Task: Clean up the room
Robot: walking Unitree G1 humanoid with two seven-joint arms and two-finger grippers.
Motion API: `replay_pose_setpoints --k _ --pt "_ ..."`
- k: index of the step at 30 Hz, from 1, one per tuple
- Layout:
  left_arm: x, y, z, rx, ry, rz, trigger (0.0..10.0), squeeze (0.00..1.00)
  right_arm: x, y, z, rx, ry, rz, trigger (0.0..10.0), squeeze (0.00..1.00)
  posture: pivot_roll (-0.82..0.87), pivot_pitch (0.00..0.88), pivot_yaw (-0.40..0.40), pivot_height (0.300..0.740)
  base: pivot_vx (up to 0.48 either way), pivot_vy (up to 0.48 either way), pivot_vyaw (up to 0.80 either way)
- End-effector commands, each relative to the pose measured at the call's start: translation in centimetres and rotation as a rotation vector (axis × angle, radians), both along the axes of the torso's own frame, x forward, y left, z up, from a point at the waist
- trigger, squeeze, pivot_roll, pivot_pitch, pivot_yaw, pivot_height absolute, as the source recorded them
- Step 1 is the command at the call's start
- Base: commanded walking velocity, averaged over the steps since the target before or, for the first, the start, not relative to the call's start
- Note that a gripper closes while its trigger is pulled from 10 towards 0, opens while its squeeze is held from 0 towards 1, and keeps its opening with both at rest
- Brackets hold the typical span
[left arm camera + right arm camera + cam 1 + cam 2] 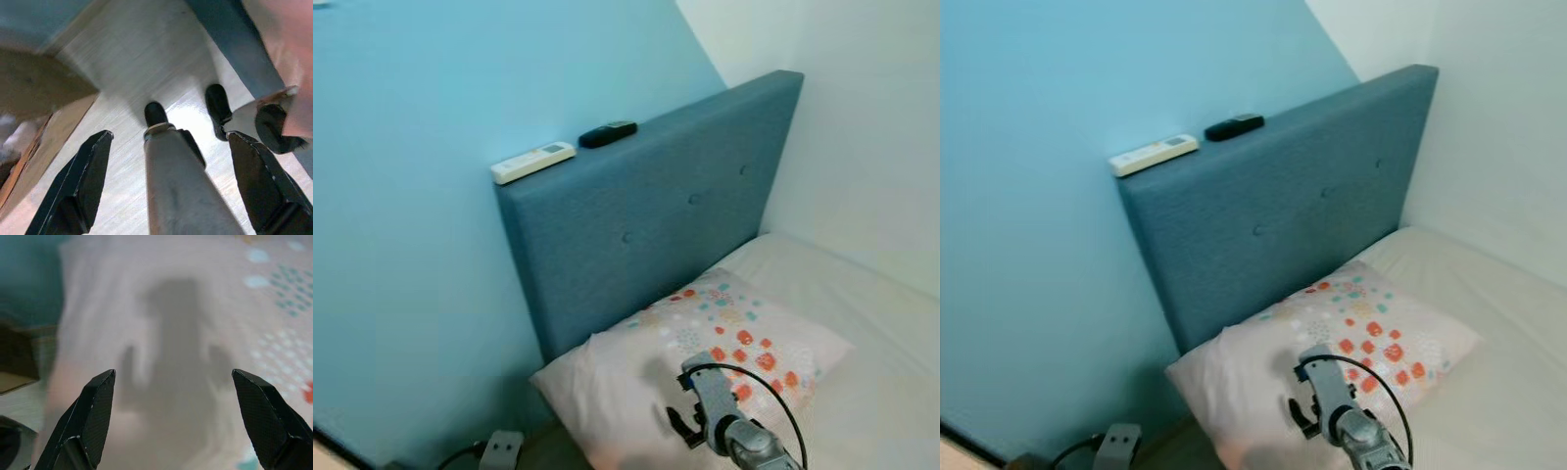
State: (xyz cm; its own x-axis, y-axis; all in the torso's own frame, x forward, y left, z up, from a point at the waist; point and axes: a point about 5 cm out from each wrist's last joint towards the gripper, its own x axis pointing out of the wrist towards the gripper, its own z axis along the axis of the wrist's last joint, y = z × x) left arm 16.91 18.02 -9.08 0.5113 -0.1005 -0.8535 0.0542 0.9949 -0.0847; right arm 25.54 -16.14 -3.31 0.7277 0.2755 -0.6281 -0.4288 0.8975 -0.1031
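Blurred pillow (pixel 161 347), right end effector (pixel 173 421) spread above

The wall (pixel 411 245) is showing a flat light blue, and the side wall (pixel 871 117) is showing white. The headboard (pixel 656 215) is showing a darker slate blue with matching buttons. On its top edge a white remote (pixel 532 162) and a black remote (pixel 607 133) are lying. The pillow (pixel 705 362) is showing pale pink-white with orange-red and teal spots. The sheet (pixel 862 323) is looking off-white. The floor (pixel 122 98) is showing pale wood grain.
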Motion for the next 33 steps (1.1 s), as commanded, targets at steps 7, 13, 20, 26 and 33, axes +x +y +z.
replay_pose_setpoints --k 7,13,20,26,33 --pt "-0.4 1.0 -0.1 0.047 0.027 0.008 10.0 0.0 -0.1 0.0 -0.1 -0.012 0.003 0.01 10.0 0.0 -0.15 0.0 0.019 0.74 -0.043 0.434 0.0" --pt "-0.4 1.1 -0.1 0.059 0.027 -0.001 10.0 0.0 -0.2 0.4 -0.1 -0.004 0.002 0.025 10.0 0.0 -0.15 0.0 0.019 0.74 -0.05 0.047 0.0" --pt "-0.5 0.9 -0.2 0.06 0.029 -0.017 10.0 0.0 -0.1 0.5 -0.1 -0.003 0.001 0.033 10.0 0.0 -0.15 0.0 0.019 0.74 0.0 0.0 0.0" --pt "-0.5 0.7 -0.2 0.058 0.023 -0.029 10.0 0.0 0.0 0.7 0.0 -0.016 -0.007 0.052 10.0 0.0 -0.16 0.0 0.017 0.74 0.0 0.0 0.0" --pt "-0.2 0.5 0.0 0.053 0.006 -0.035 10.0 0.0 0.4 1.1 0.4 -0.025 -0.025 0.068 10.0 0.0 -0.16 0.0 0.015 0.74 0.0 -0.155 0.0"
